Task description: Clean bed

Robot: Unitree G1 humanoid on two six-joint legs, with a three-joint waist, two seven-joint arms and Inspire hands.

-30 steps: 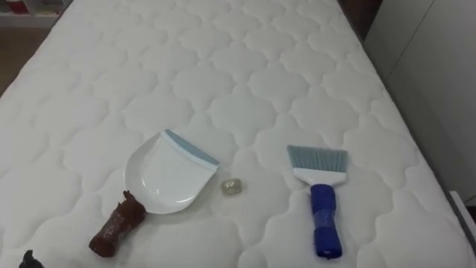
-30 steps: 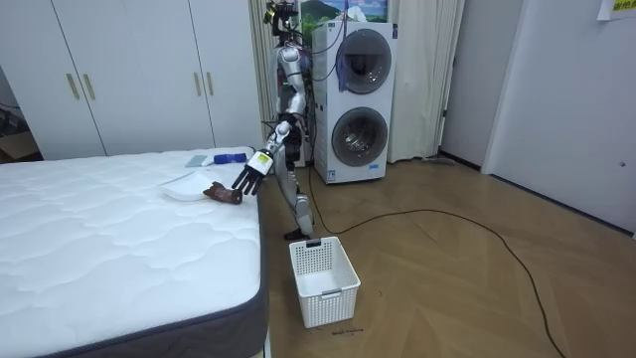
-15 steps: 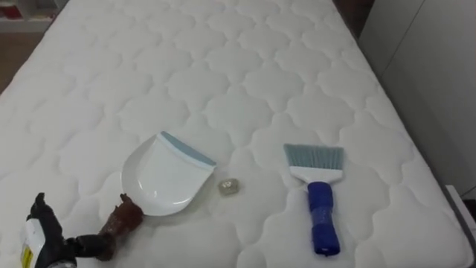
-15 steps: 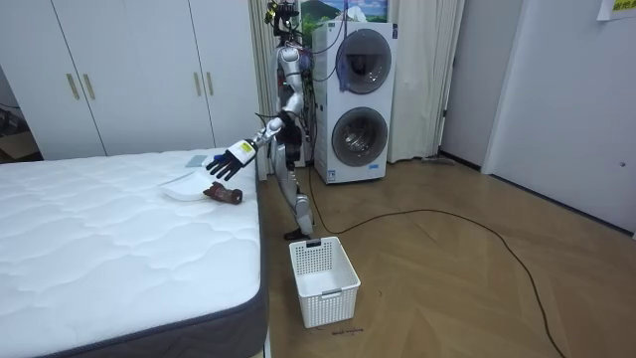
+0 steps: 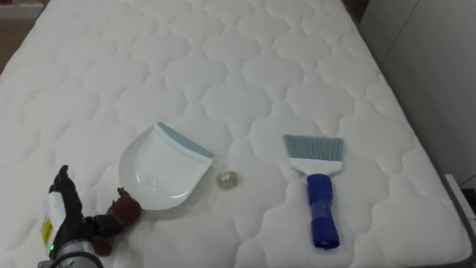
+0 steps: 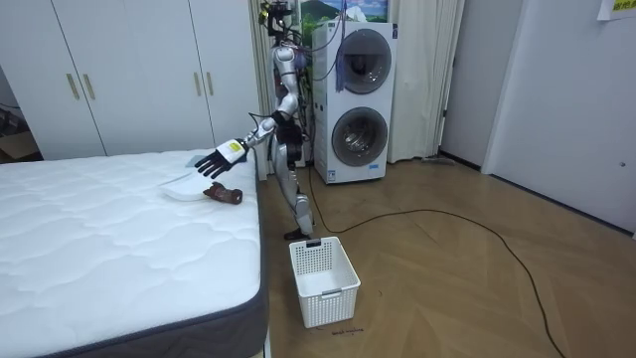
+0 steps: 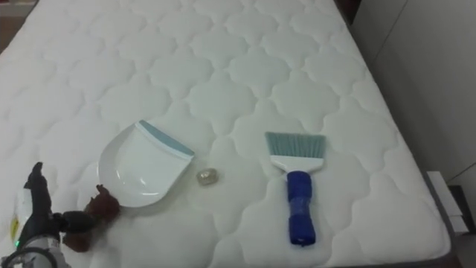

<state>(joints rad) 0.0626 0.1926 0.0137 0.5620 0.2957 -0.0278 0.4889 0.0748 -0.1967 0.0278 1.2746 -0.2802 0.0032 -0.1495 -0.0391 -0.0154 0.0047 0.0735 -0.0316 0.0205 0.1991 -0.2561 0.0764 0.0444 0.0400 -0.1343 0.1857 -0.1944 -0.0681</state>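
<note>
1. Bed [image 5: 245,82]: bare white mattress with a quilted top stitched in a repeating lobed pattern, soft and puffy between the seams. It has a dark grey side band in the room view.
2. Dustpan [image 5: 160,175]: smooth white plastic, a rounded scoop with a straight front lip edged in a grey-blue strip. It lies flat on the quilt and the lip faces up-right in the eye views. Its stubby brown handle [image 5: 125,208] looks rough and knobbly and points toward the lower left.
3. Scrap [image 5: 227,179]: a small pale crumpled bit w/ a slight sheen. It sits on the mattress just beside the pan's right corner, between pan and brush, and touches neither.
4. Brush [image 5: 318,186]: fan of grey-blue bristles in a white ferrule, on a ribbed blue cylindrical grip. It lies flat with bristles pointing away from the robot, well right of the pan.
5. Left hand [image 5: 68,219]: black, fingers straight and spread, thumb out toward the brown handle. It has hold of nothing, and the room view shows it hovering above the handle, apart from it.
6. Robot stands at the bed's corner w/ left arm stretched over the mattress.
7. Room: white slotted plastic basket [image 6: 323,280] on a wood-plank floor, stacked washers [image 6: 360,104] behind the robot, and a white wardrobe [image 6: 129,75].
</note>
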